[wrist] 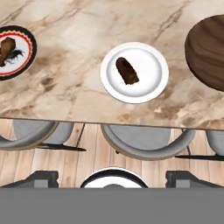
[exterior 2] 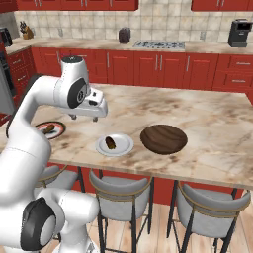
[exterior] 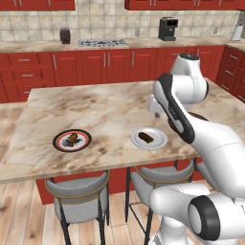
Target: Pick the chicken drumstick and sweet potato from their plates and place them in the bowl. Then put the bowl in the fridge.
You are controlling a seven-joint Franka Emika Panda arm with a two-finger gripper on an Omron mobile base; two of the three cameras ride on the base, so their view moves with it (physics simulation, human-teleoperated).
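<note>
1. Two round flat plates lie on the marbled beige island counter [exterior: 95,107]: a black-rimmed plate with a red ring and white centre [exterior: 72,140] and a plain pale grey-white plate [exterior: 149,138].
2. One small orange-brown chicken drumstick [wrist: 6,48] rests on the black-rimmed plate; one dark brown oblong sweet potato [wrist: 127,71] rests on the pale plate.
3. One wide, shallow dark brown wood-grain bowl [exterior 2: 163,139] sits just beside the pale plate, empty.
4. Three grey stools [exterior 2: 120,196] stand under the counter's near edge; a black coffee machine [exterior: 168,28] stands on the rear counter.
5. The two-finger gripper [wrist: 113,176] hangs above the counter's near edge, jaws spread wide, holding nothing.
6. In the hand view, the sweet potato lies straight ahead of the fingertips [wrist: 42,177], well apart, with nothing between; the drumstick lies far to one side, the bowl to the other.
</note>
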